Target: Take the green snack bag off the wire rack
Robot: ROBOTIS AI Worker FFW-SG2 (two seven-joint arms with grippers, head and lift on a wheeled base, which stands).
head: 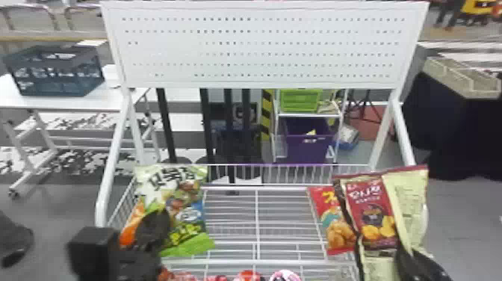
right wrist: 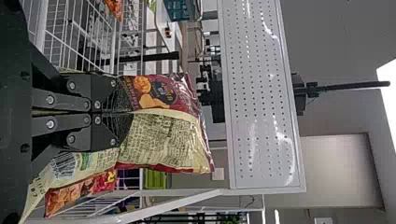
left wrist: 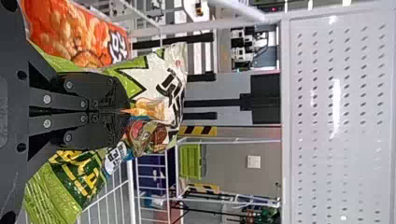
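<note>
Green snack bag [head: 186,198] and left gripper [head: 158,222] meet at the left of the wire rack [head: 242,262] in the head view, the right gripper [head: 412,259] at its right. In the left wrist view, the fingers clamp that bag; in the right one, they pinch a maroon-and-cream bag [right wrist: 163,140].

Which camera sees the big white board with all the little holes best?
The head view shows the white board best, because all four corners fit in. The left wrist view shows it turned on its side, partly cut off by the edges. The right wrist view shows it sideways too, with one end cut off.
</note>
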